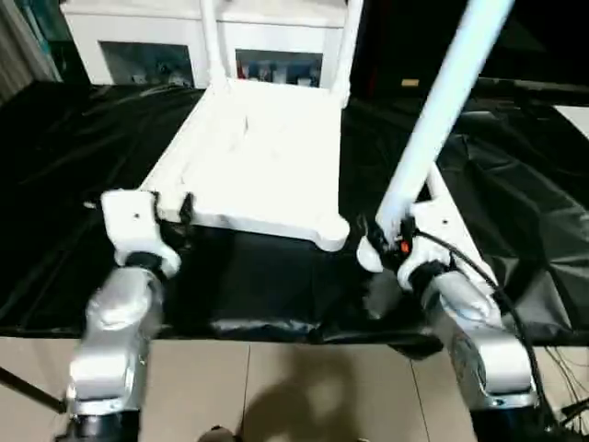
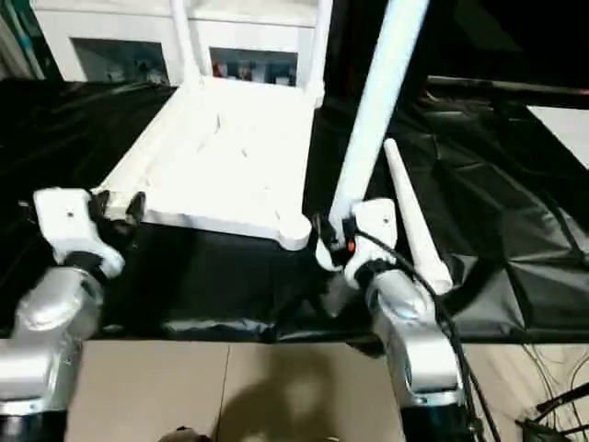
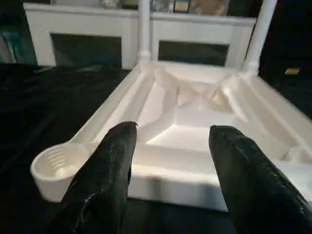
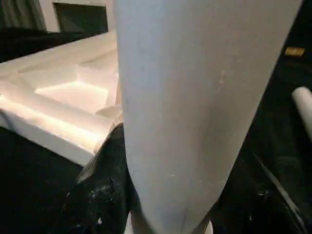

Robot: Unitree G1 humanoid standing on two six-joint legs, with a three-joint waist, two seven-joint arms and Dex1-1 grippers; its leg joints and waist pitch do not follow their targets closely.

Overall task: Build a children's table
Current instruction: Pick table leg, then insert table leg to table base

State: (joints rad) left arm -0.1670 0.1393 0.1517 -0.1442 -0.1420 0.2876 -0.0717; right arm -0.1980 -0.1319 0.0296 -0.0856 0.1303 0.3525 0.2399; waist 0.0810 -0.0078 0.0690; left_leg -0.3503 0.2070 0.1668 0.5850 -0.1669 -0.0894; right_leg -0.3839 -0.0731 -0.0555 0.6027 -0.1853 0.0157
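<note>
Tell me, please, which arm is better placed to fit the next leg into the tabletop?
The right. Its gripper already holds a leg upright beside the tabletop's near corner socket. The left gripper hovers open and empty at the other near socket.

- The upturned tabletop (image 1: 253, 157) fills the middle of the black sheet (image 1: 64, 138); bare sheet lies open to its left and along its near edge.
- Two fitted legs (image 1: 211, 41) stand upright at its far corners, with the white cabinet (image 1: 138, 37) close behind, closing off the far side.
- The near left socket (image 3: 56, 163) is open, with the left gripper (image 3: 173, 161) just before it, fingers apart.
- Right of the near right corner, the held leg (image 1: 442, 110) slants up and away, barring that side.
- A loose leg (image 2: 414, 216) lies on the sheet just right of the right gripper (image 2: 333, 241).
</note>
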